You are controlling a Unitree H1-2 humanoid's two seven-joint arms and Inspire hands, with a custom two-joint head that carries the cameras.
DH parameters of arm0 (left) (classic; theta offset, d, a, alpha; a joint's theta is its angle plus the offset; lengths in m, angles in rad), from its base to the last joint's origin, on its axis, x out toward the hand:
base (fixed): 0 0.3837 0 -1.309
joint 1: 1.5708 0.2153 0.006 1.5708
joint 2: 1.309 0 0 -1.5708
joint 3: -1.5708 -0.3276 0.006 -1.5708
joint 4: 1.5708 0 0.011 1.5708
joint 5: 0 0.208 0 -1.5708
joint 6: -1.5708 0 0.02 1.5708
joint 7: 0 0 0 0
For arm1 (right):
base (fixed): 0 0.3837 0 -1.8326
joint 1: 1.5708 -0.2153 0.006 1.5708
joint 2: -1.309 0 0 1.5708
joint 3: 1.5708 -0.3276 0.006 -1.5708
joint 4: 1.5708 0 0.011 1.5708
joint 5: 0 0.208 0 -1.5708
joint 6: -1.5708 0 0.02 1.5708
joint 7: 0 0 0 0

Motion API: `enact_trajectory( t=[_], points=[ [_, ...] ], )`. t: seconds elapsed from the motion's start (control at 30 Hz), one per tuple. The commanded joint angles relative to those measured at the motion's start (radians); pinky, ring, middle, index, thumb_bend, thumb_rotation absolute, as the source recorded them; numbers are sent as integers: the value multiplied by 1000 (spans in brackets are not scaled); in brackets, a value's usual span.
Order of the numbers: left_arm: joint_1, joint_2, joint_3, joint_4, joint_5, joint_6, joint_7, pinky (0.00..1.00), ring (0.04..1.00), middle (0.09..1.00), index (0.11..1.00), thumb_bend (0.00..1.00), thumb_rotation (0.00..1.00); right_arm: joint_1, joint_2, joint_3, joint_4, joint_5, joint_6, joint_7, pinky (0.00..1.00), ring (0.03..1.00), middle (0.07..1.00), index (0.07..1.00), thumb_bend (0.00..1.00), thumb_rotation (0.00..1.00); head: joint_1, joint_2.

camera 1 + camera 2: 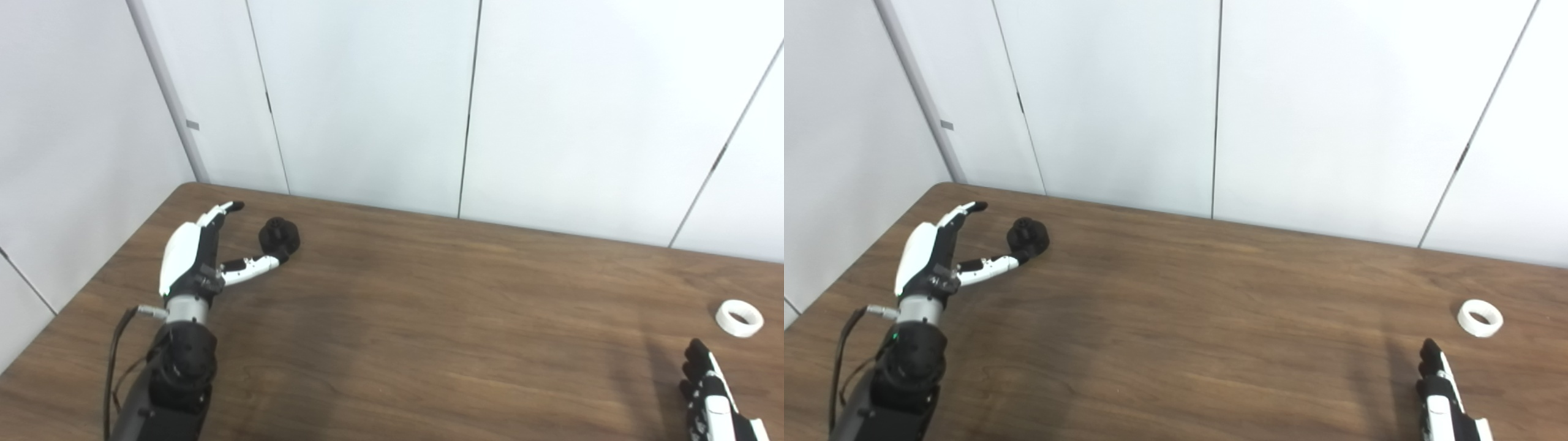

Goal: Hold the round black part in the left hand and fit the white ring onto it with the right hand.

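Note:
The round black part (279, 236) lies on the brown table (429, 306) at the far left. My left hand (202, 251) is open beside it, fingers stretched out to the part's left and the thumb tip touching or just short of its near side. The white ring (739, 318) lies flat on the table at the far right. My right hand (710, 392) is at the bottom right edge, a little nearer than the ring and apart from it; its fingers point up and hold nothing, and most of it is cut off by the frame.
White wall panels (367, 104) stand right behind the table's far edge and along its left side. The table's left edge (92, 282) runs close to my left arm.

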Motion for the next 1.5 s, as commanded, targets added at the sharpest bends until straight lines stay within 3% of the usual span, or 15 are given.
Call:
enact_trajectory(
  t=[0.0, 0.23, 0.4, 0.63, 0.8, 1.1, 1.47],
  points=[
    [-52, 40, -6, 16, 22, -6, 4, 998, 992, 937, 872, 974, 344, 6, 0, 9, -28, -4, 11, 1, 1000, 1000, 986, 981, 357, 1000, 1, 0],
    [-138, 85, -63, 164, 44, -18, 0, 1000, 997, 941, 853, 989, 366, 12, -5, 17, -36, -4, 10, 5, 1000, 1000, 986, 979, 331, 1000, -7, 8],
    [-189, 103, -116, 239, 88, -7, 1, 1000, 988, 935, 853, 987, 382, 17, -3, 29, -63, -65, 39, -14, 1000, 1000, 961, 954, 369, 1000, -12, 11],
    [-262, 122, -170, 354, 100, 2, -14, 1000, 999, 941, 848, 990, 375, 18, -6, 35, -68, -127, 30, -25, 1000, 1000, 936, 928, 392, 1000, -17, 9],
    [-309, 141, -203, 436, 106, 8, -23, 1000, 1000, 950, 848, 998, 386, 21, -18, 49, -75, -183, 21, -24, 1000, 972, 922, 923, 345, 1000, -21, 8],
    [-360, 171, -251, 536, 110, 28, -27, 1000, 1000, 950, 849, 979, 384, 23, -15, 50, -79, -196, 29, -20, 1000, 959, 919, 924, 271, 1000, -28, 8],
    [-408, 182, -279, 619, 93, 23, -31, 1000, 997, 944, 833, 975, 386, 37, -7, 54, -103, -196, 38, -24, 1000, 963, 919, 927, 262, 1000, -37, 15]
  ],
)
